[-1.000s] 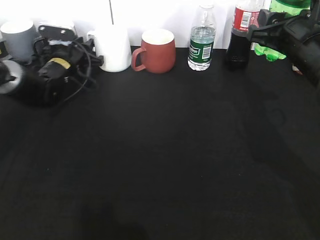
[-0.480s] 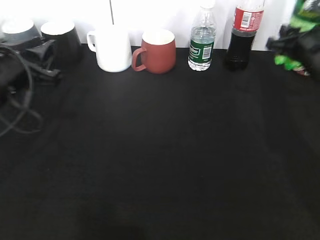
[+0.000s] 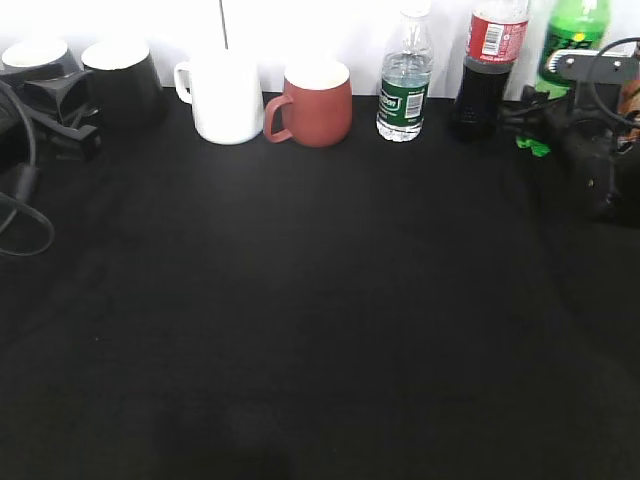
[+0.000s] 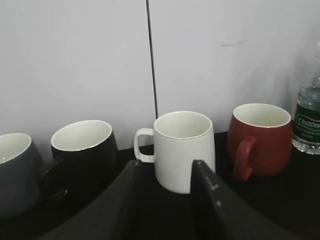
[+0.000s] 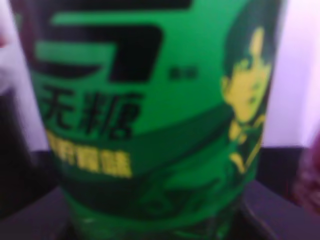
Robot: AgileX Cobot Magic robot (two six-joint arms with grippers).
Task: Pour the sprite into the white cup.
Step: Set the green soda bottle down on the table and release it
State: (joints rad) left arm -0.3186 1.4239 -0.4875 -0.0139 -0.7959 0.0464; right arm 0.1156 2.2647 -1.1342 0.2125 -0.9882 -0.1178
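Observation:
The sprite (image 3: 570,40), a green bottle with a green-and-yellow label, is upright at the back right and fills the right wrist view (image 5: 150,100). My right gripper (image 3: 548,118) is shut on its lower part, with the dark jaws at both sides of it. The white cup (image 3: 225,100) stands at the back left-centre with its handle to the left. In the left wrist view it (image 4: 182,145) sits beyond the two fingers. My left gripper (image 3: 75,120) (image 4: 167,165) is open and empty, at the far left and short of the cup.
A grey mug (image 3: 35,55) and a black mug (image 3: 120,80) stand left of the white cup. A reddish-brown mug (image 3: 315,100), a water bottle (image 3: 403,80) and a cola bottle (image 3: 485,70) stand to its right. A black cloth (image 3: 320,300) covers the table.
The left arm has drawn back to the far left, away from the white cup. The right gripper and the sprite have shifted together at the back right, and the bottle now shows upright.

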